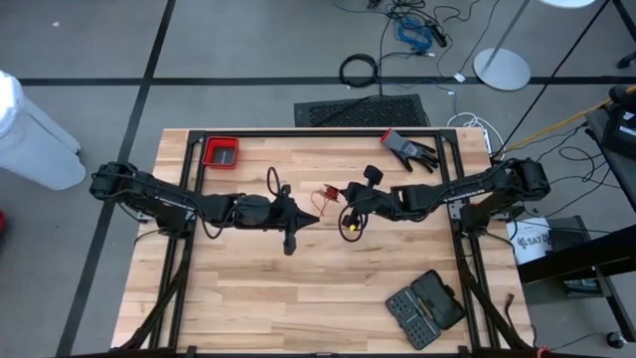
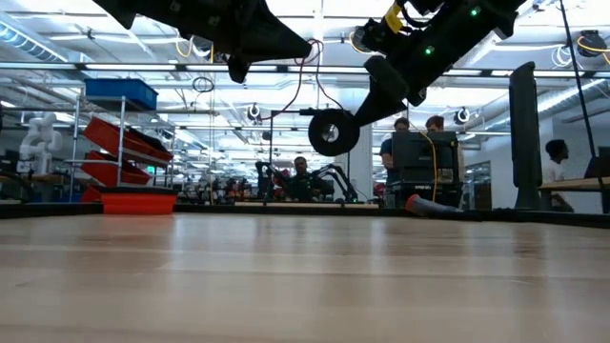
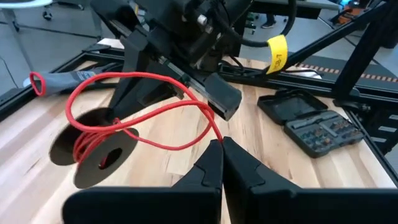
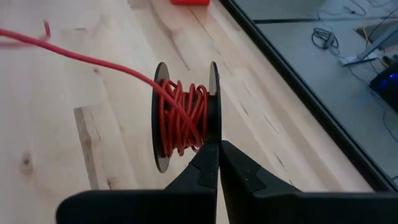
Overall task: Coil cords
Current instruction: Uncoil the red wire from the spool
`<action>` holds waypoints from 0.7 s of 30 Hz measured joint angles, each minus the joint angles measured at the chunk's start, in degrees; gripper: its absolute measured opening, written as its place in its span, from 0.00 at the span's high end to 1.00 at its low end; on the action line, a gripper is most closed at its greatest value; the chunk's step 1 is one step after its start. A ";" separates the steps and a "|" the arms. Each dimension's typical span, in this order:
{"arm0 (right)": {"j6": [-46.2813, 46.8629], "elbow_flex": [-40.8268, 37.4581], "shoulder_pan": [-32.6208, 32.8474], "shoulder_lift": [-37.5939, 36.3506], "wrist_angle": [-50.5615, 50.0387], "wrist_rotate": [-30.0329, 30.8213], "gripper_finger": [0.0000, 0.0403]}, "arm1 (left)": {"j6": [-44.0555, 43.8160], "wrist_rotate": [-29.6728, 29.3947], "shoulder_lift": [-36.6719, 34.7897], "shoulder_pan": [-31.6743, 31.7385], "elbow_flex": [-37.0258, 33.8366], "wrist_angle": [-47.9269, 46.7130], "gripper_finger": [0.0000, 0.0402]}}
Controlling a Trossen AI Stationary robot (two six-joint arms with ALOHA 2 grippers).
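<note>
Both arms meet above the middle of the table [image 1: 248,298], lifted clear of the wood. The right gripper [image 4: 218,148] is pinched on the rim of the small black spool [image 4: 185,116], already part wound with the red cord [image 3: 134,99]. The left gripper [image 3: 221,144] is pressed together on the cord's loose end, which loops slackly between them. That cord looks light, thin and floppy — likely to slip or tangle — so I'd hold it near the end under gentle tension, and grip the stiff spool by its flange, not the windings.
</note>
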 joint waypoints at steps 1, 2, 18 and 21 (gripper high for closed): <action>-0.17 0.00 0.00 -0.03 0.16 0.00 1.00 | -0.60 0.00 0.20 0.01 0.00 0.24 0.99; -0.27 0.00 0.00 -0.06 0.24 0.00 1.00 | -0.88 0.00 0.47 0.02 0.01 0.55 0.99; -1.95 0.00 -0.02 -1.20 0.17 2.64 1.00 | -1.46 8.69 10.75 1.33 0.04 9.77 0.99; -2.11 0.00 -0.02 -2.13 0.11 2.65 1.00 | -2.53 9.41 12.29 2.01 0.05 10.30 0.99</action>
